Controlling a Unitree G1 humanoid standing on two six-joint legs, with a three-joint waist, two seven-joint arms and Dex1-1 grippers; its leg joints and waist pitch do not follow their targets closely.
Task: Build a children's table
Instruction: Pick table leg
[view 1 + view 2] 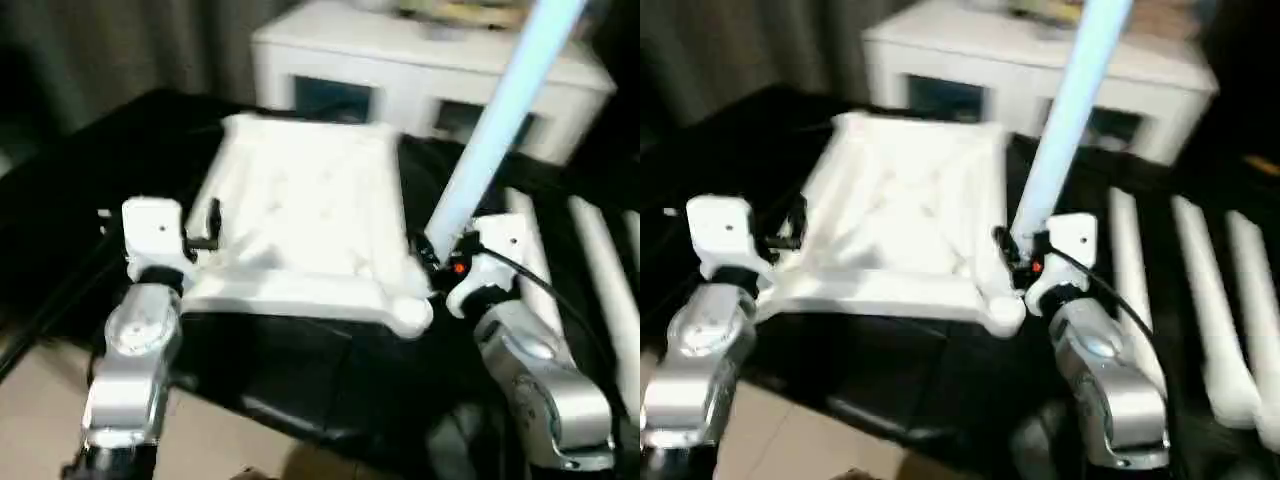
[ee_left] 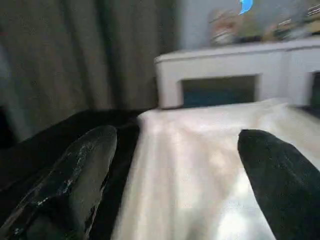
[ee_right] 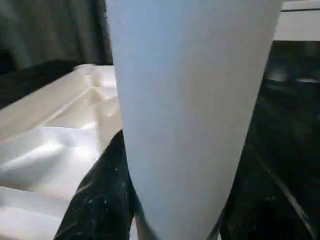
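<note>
The children's table top (image 1: 310, 200) lies upside down on a black surface, ribbed side up. Its near right corner socket (image 1: 410, 315) sits just beside my right gripper (image 1: 437, 250). That gripper is shut on the lower end of a long white leg (image 1: 500, 110), which slants up and away to the right; the right wrist view has the leg (image 3: 190, 100) between both black fingers (image 3: 100, 200). At the top's left edge, my left gripper (image 1: 207, 225) stands open. Its fingers (image 2: 75, 185) are spread wide, with the white edge (image 2: 200, 165) between them, untouched.
More white legs (image 1: 600, 270) lie side by side on the black surface at the right. A white cabinet (image 1: 430, 70) with glass-fronted compartments stands behind the table top. Dark curtains hang at the back left. Pale floor (image 1: 40, 410) lies below the near left edge.
</note>
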